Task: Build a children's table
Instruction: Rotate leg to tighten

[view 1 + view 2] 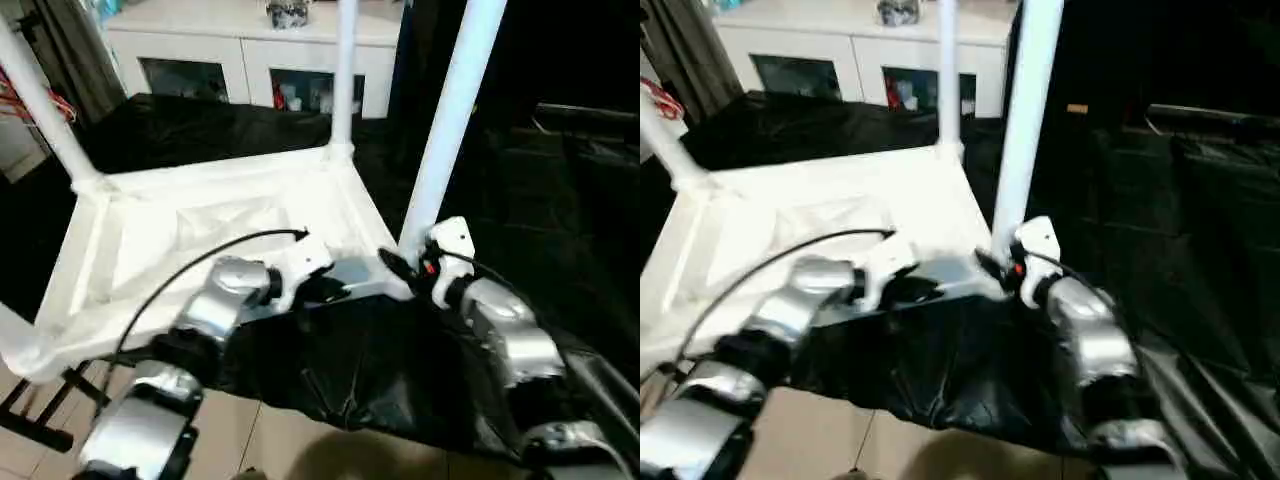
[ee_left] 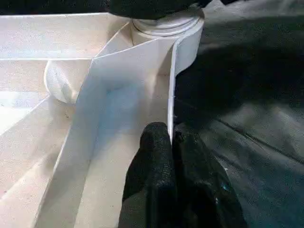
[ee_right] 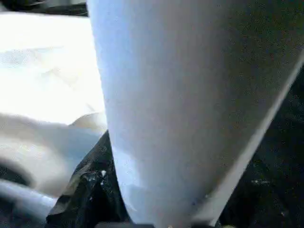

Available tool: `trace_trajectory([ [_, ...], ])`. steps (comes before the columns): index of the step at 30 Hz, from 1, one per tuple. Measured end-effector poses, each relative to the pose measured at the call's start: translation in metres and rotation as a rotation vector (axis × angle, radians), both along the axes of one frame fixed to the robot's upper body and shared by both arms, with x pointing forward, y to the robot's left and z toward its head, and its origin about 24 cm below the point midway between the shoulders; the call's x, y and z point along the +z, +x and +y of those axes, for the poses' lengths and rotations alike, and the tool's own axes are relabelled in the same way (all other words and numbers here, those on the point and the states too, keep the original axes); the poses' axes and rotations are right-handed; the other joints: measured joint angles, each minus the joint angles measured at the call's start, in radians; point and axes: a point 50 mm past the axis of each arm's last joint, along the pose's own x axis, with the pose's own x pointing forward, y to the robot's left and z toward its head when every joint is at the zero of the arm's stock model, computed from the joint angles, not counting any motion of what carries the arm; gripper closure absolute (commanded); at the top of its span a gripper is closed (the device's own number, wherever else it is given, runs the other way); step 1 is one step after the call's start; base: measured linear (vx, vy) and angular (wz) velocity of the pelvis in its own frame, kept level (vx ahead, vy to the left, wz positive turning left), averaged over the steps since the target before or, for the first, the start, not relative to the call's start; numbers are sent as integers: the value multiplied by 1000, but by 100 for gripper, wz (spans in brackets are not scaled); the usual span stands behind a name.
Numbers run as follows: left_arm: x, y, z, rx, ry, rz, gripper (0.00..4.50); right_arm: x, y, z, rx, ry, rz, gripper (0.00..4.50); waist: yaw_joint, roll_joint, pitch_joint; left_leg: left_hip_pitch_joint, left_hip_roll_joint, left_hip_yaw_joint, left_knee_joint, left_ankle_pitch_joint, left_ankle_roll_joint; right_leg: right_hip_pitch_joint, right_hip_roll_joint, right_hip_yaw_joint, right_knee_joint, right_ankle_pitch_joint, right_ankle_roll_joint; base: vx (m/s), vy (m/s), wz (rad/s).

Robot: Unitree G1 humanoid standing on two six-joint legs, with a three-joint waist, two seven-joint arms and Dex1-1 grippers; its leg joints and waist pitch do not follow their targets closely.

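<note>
The children's table lies upside down on a black cloth, with its ribbed white underside [image 1: 150,240] facing up. White legs stand in its corner sockets: one at each of the four corners. My left gripper [image 1: 318,290] is shut on the thin near rim [image 2: 169,95], close to the near right socket [image 2: 164,26]. My right gripper [image 1: 405,265] sits at the base of the near right leg [image 3: 180,104]. The leg is between its jaws and one black finger [image 3: 88,190] lies against it.
The black cloth [image 1: 380,370] covers the work surface and hangs over its near edge above pale floor tiles. A white cabinet with glass doors [image 1: 250,50] stands behind. A dark frame [image 1: 40,410] is at the lower left, and dark furniture lies to the right.
</note>
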Motion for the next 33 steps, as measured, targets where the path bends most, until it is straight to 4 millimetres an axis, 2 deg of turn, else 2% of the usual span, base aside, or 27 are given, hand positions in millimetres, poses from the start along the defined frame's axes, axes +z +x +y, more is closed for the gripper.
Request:
trace_trajectory([
  [2, -1, 1, -7, 28, 4, -16, 450, -1, 5, 3, -76, -6, 2, 251, -3, 0, 0, 3, 0, 0, -1, 0, 0, 3, 0, 1, -1, 0, 0, 0, 0, 0],
  [7, -2, 1, -9, 41, 7, -25, 450, -1, 7, 5, -102, -21, -21, 251, -4, -2, 0, 6, -1, -1, -5, 0, 0, 6, 0, 1, -3, -3, 5, 0, 0, 0],
  [8, -2, 1, -9, 41, 7, -25, 450, -1, 7, 5, -102, -20, -24, 196, -4, -2, 0, 6, -1, -1, -5, 0, 0, 6, 0, 1, -3, -3, 5, 0, 0, 0],
  [11, -1, 0, -10, 36, 7, -30, 450, -1, 5, 4, -84, 0, -36, 176, -3, -4, 2, 6, -1, 0, -7, 0, 0, 6, 0, 1, -3, -2, 4, 0, 0, 0],
  [14, 0, 0, -10, 25, 6, -34, 450, -1, 3, -1, -40, -9, -46, 136, -2, -3, 1, 5, -1, 0, -7, 0, 0, 6, -1, 1, -5, -2, 3, 0, 0, 0],
  [18, 1, -1, -10, 1, 7, -44, 450, -1, -6, -18, 108, -81, -60, 133, -1, -2, 1, 1, -1, 0, -8, 0, 0, 6, 0, 0, -9, -2, 4, 0, 0, 0],
  [23, 3, -1, -6, -38, 8, -52, 450, 6, -28, -59, 275, -150, -39, 133, 7, 0, 1, -1, 0, 2, -8, 0, 1, 6, 0, -2, -11, -3, 4, 0, 0, 0],
  [25, 4, -1, -4, -42, 10, -62, 450, 4, -39, -71, 344, -156, 7, 133, 4, 0, 2, -4, 1, 1, -8, 0, 1, 5, 1, -2, -11, -3, 4, 0, 0, 0],
  [28, 6, 1, 0, -40, 10, -68, 450, -2, -50, -75, 406, -141, 53, 133, -4, 6, 2, -11, 1, 1, -6, 1, 2, -2, 1, -3, -11, -2, 4, 0, 0, 0],
  [29, 6, 1, 1, -47, 7, -68, 450, 0, -53, -78, 429, -140, 55, 133, -4, 9, 2, -13, 1, 1, -5, 4, 7, -5, 0, -3, -10, -2, 4, 0, 0, 0],
  [31, 7, 0, 3, -65, 3, -63, 450, 6, -54, -84, 453, -118, 67, 104, -3, 13, 1, -15, 1, 2, -4, 6, 10, -8, 0, -3, -9, -2, 4, 0, 0, 0],
  [33, 7, 0, 5, -86, 6, -59, 450, 13, -53, -87, 443, -87, 52, 97, -2, 14, 1, -16, 1, 1, -4, 6, 11, -9, 1, -4, -9, -2, 4, 0, 0, 0],
])
